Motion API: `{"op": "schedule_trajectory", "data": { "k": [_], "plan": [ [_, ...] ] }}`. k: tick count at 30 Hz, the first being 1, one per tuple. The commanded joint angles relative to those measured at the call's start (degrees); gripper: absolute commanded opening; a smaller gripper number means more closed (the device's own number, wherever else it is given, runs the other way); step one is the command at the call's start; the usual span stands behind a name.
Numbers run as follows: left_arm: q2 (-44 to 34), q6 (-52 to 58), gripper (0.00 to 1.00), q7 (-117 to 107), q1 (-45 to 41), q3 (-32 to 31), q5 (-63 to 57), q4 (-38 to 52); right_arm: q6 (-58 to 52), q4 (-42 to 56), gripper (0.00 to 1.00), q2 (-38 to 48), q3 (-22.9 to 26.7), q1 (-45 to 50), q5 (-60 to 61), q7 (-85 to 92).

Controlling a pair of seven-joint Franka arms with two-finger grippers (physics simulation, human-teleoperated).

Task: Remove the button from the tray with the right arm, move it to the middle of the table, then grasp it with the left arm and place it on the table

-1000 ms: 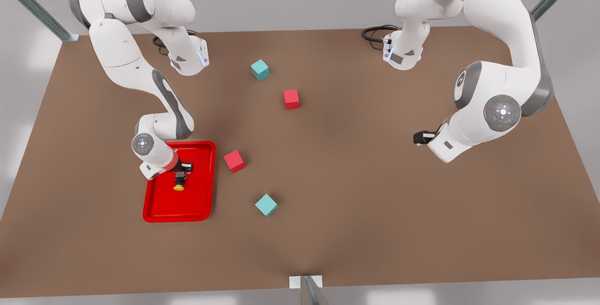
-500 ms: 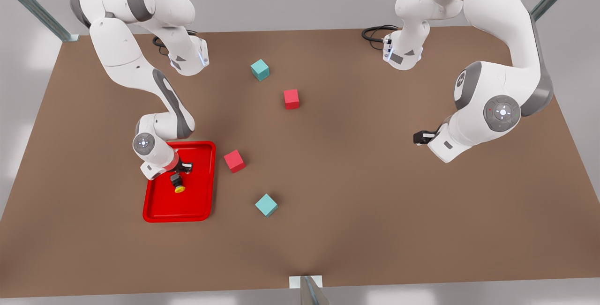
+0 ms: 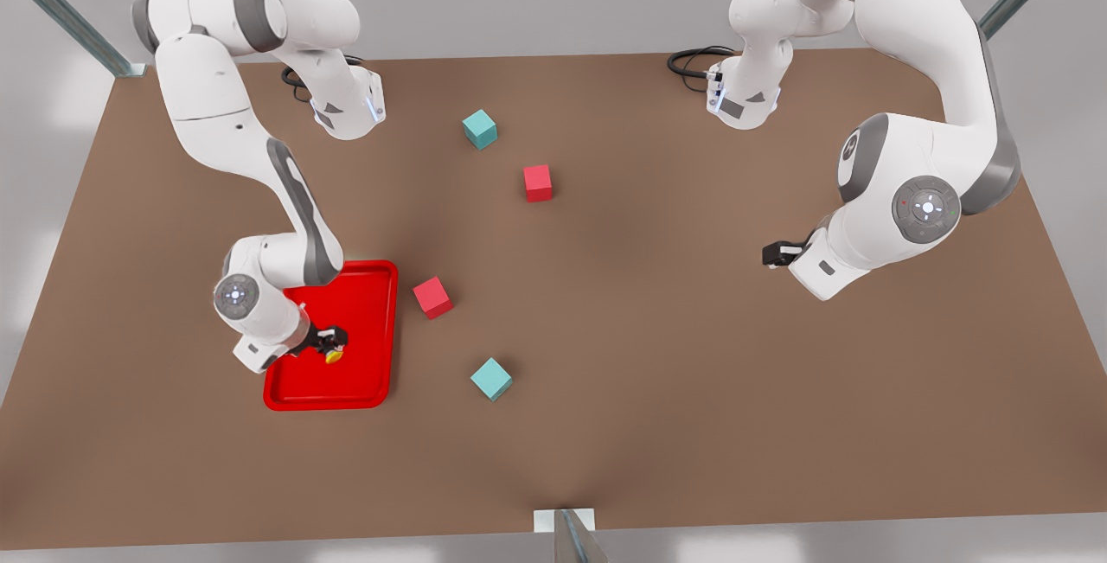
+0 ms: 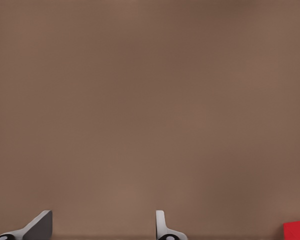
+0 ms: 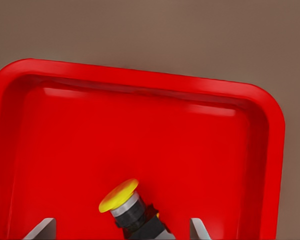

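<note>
Here, a matte brown table [image 3: 657,355] is seen set against pale grey walls, with metal struts [image 3: 60,9] at the far corners, and two teal cubes [image 3: 491,378] and two red cubes [image 3: 431,297] are scattered over its middle. The button [image 5: 127,205] is seen tilted between the spread fingers of the right gripper [image 3: 327,343], above the floor of the red tray [image 3: 367,282] on the front view's left; whether it is touched by those fingers cannot be told. The left gripper [image 4: 102,227] is held waiting over bare tabletop on the front view's right, its fingers parted around nothing.
</note>
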State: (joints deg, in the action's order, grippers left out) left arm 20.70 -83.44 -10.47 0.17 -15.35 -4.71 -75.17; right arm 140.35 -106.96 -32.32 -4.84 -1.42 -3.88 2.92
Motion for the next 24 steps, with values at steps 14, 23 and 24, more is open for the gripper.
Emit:
{"op": "schedule_trajectory", "data": {
  "k": [14,23,24],
  "plan": [
    [0.1,-0.1,1.00,-0.1,-0.1,0.0,0.0,0.0,2.7,-9.1,1.00,0.9,-0.1,-0.6,0.3,38.3],
    [0.1,0.0,1.00,-0.1,-0.1,0.0,0.0,0.0,7.2,-8.2,1.00,0.7,0.0,-0.8,0.9,37.4],
    [0.1,0.0,1.00,-0.1,-0.1,0.0,0.0,0.0,7.5,-8.2,1.00,0.7,0.0,-0.7,0.9,37.3]
  ]
}}
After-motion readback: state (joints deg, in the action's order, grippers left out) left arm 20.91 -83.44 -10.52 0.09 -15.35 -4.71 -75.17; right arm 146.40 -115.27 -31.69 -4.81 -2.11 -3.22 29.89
